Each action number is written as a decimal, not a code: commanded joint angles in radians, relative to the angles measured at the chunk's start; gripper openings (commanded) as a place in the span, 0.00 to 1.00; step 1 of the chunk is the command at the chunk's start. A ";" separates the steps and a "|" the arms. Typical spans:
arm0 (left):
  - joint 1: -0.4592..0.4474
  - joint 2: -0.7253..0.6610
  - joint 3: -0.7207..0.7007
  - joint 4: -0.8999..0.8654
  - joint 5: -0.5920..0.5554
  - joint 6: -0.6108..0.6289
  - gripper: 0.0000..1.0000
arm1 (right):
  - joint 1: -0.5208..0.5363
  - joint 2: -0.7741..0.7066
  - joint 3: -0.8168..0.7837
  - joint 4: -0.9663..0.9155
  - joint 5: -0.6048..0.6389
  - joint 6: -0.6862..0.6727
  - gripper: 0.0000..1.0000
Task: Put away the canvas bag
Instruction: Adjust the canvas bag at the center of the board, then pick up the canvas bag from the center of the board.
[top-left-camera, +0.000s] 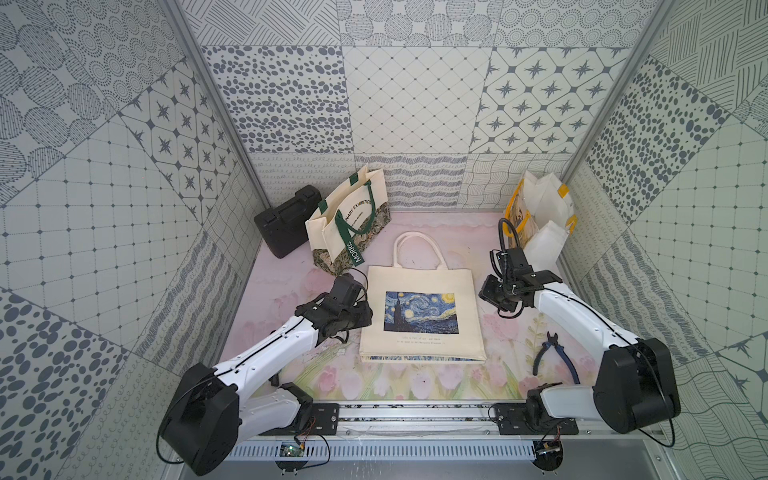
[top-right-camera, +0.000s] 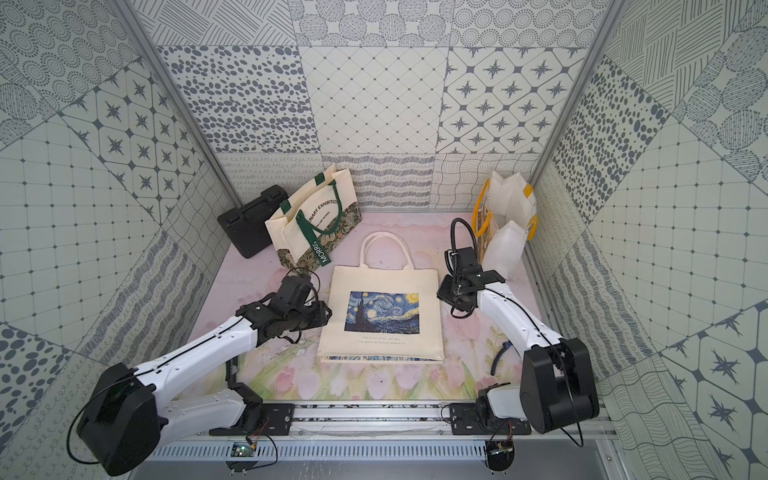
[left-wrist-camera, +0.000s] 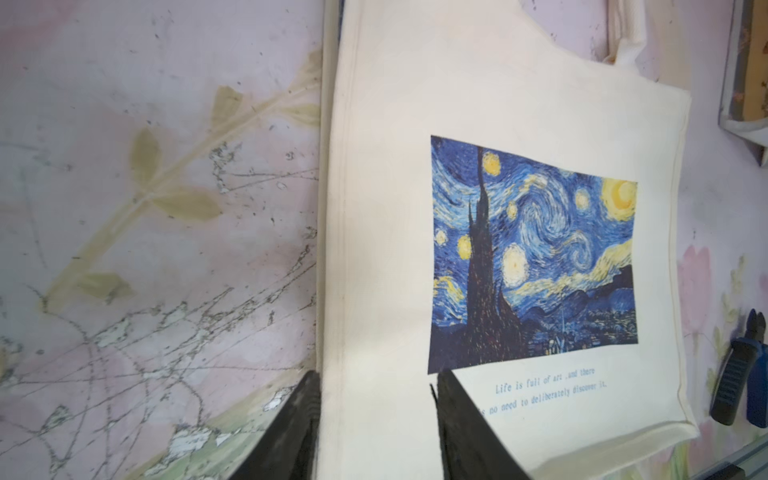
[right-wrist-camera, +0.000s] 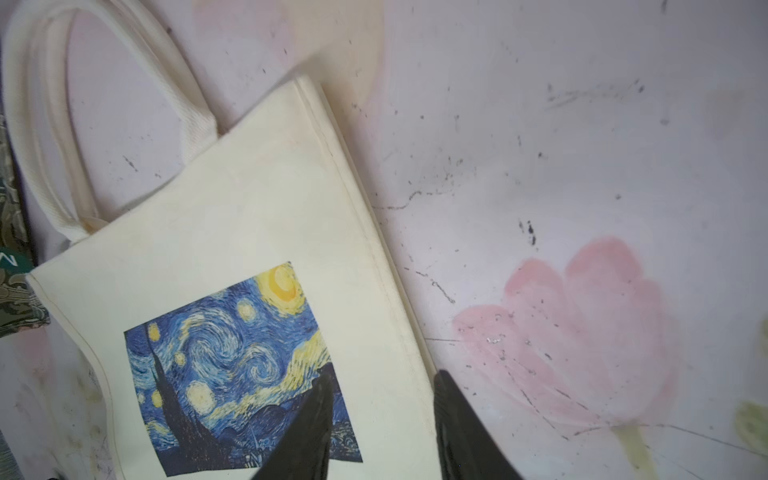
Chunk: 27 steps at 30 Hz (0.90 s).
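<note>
The cream canvas bag (top-left-camera: 422, 291) (top-right-camera: 382, 286) with a blue starry-night print lies flat in the middle of the table, its handles pointing towards the back wall. My left gripper (top-left-camera: 366, 316) (top-right-camera: 327, 316) sits low at the bag's left side edge. In the left wrist view its jaws (left-wrist-camera: 376, 376) stand open, one finger over the table and one over the bag (left-wrist-camera: 498, 104). My right gripper (top-left-camera: 484, 293) (top-right-camera: 441, 291) is at the bag's right side edge, also open (right-wrist-camera: 384, 374) across that edge of the bag (right-wrist-camera: 249, 199). Neither holds anything.
A cream tote with green handles (top-left-camera: 349, 220) stands open at the back left, next to a black case (top-left-camera: 284, 222). White bags with yellow handles (top-left-camera: 540, 212) stand at the back right. Blue-handled pliers (top-left-camera: 555, 353) lie near the right arm.
</note>
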 joint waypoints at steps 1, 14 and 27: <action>0.010 -0.102 0.013 -0.103 -0.068 0.049 0.47 | -0.011 -0.047 0.052 -0.052 0.089 -0.082 0.42; 0.009 -0.153 0.083 -0.141 -0.022 0.054 0.47 | -0.062 -0.095 0.382 -0.099 0.235 -0.306 0.69; 0.009 -0.060 0.095 0.014 0.038 -0.014 0.45 | -0.167 -0.074 0.510 -0.118 0.420 -0.360 0.98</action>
